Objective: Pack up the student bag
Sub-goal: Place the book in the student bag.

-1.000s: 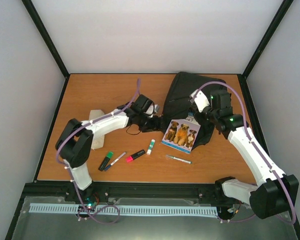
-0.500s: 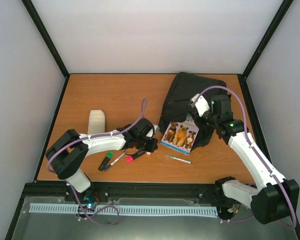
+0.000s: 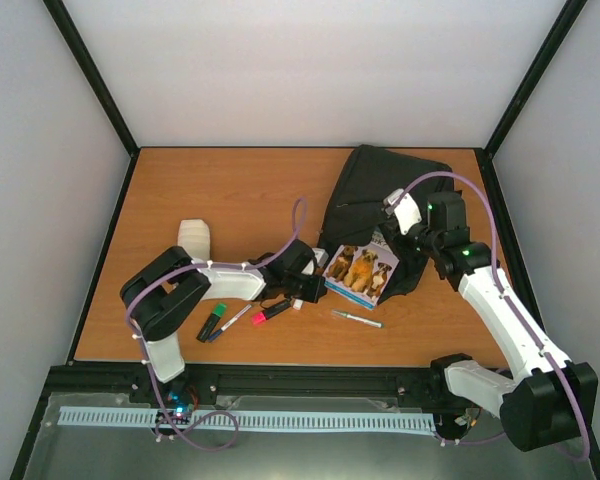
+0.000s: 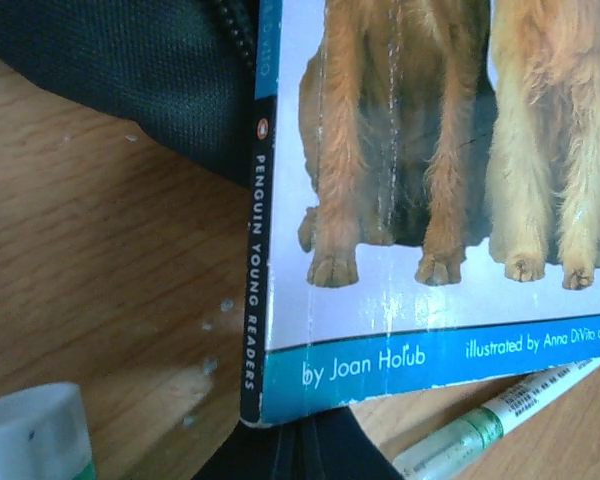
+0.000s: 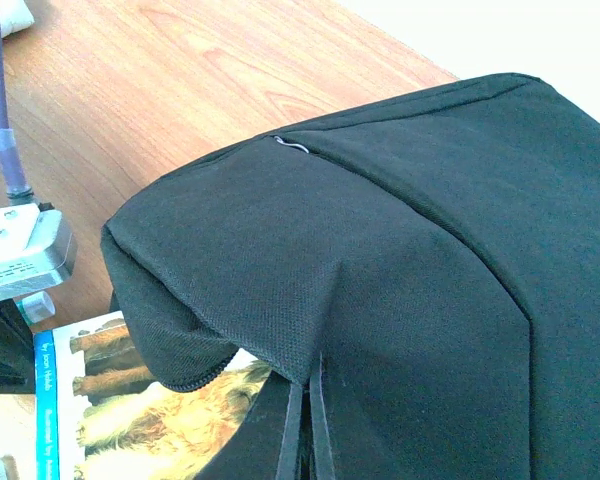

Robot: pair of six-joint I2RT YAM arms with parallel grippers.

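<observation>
The student bag [image 3: 380,185], black fabric, lies at the back right of the table. A dog-cover book [image 3: 360,268] sticks out of its mouth, cover up. My right gripper [image 3: 395,215] is shut on a pinch of the bag's upper flap [image 5: 380,230] and holds it raised above the book [image 5: 110,400]; the jaws [image 5: 305,400] are pressed together on the cloth. My left gripper [image 3: 312,287] is low on the table at the book's near-left corner. Its jaws [image 4: 305,445] are shut, with the tips right at that corner of the book [image 4: 410,200], and I see nothing between them.
A silver pen [image 3: 357,319] lies just in front of the book. A pink highlighter [image 3: 271,311], a thin pen [image 3: 233,322] and a green marker [image 3: 212,321] lie left of it. A white, green-banded stick [image 4: 30,435] lies beside my left gripper. A white bundle [image 3: 193,238] rests far left.
My left arm swung from beside the bag down to the table and on to the book's corner, and its jaws closed. The right gripper kept its hold on the flap.
</observation>
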